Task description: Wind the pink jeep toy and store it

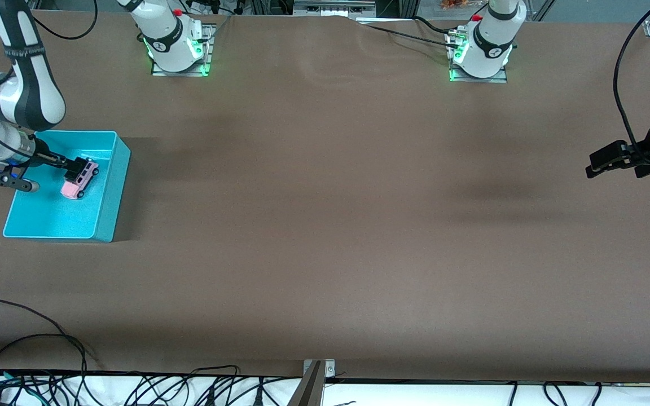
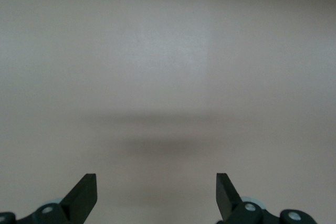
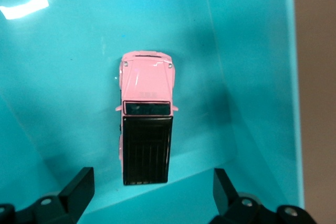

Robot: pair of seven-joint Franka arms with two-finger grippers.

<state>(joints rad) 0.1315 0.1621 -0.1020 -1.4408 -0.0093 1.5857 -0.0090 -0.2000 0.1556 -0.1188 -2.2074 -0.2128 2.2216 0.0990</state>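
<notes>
The pink jeep toy (image 1: 79, 180) with its black roof rests on its wheels on the floor of the turquoise bin (image 1: 48, 217), near the wall that faces the table's middle. My right gripper (image 1: 78, 165) hangs just above the jeep's black rear end. In the right wrist view the right gripper (image 3: 152, 188) is open. Its fingers (image 3: 79, 184) stand wide apart and clear of the pink jeep toy (image 3: 146, 124), with the bin (image 3: 252, 51) all round. My left gripper (image 1: 598, 163) waits open over bare table at the left arm's end. The left wrist view shows the left gripper (image 2: 156, 190) with nothing between its fingers.
The bin stands at the right arm's end of the brown table (image 1: 325, 225). Cables (image 1: 31, 383) lie along the table edge nearest the front camera. A metal bracket (image 1: 316, 375) sits at the middle of that edge.
</notes>
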